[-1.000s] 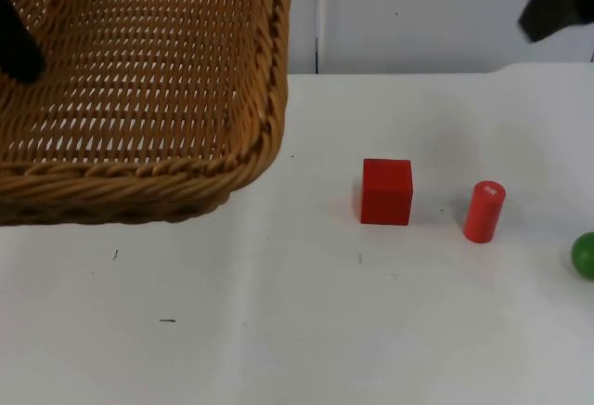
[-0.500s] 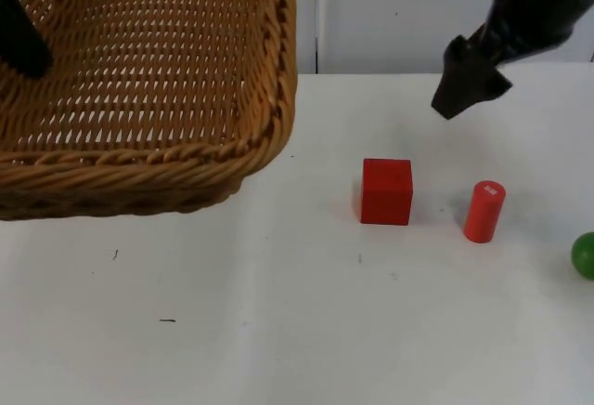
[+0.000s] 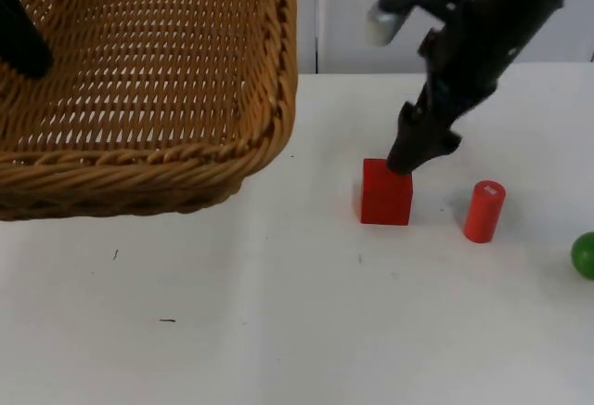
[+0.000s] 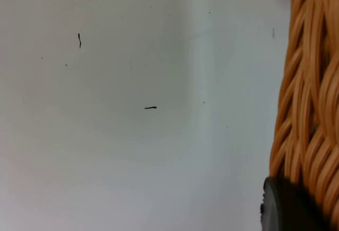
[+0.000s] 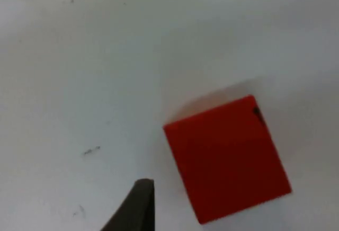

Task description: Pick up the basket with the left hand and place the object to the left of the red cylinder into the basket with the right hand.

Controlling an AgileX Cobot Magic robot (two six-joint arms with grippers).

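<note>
White tabletop (image 3: 278, 331) carries the red wooden cube (image 3: 386, 192), just left of the red upright cylinder (image 3: 484, 211). My right hand (image 3: 411, 152) hovers at its back edge, spread unclear. My left hand (image 3: 19, 43) grips the lifted woven wicker basket (image 3: 148, 89)

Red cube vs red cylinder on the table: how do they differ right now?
The red cube is boxy with flat faces; the red cylinder is round, slimmer, and stands slightly tilted. The right tool hovers at the cube's back edge, while the cylinder stands apart to its right, unattended. Both are red and rest on the white table.
</note>
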